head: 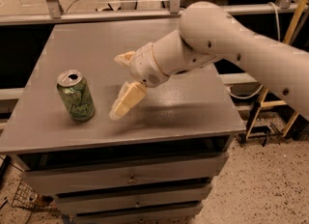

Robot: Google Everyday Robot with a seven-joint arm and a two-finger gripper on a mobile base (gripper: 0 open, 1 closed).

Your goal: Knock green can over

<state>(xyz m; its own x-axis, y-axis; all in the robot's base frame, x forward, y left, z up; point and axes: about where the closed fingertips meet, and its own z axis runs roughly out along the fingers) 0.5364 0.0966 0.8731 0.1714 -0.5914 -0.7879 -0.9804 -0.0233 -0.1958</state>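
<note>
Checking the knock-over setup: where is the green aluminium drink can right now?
In the camera view, the green aluminium drink can stands upright near the front left of the grey table. The gripper hovers just to its right, not touching it.
</note>
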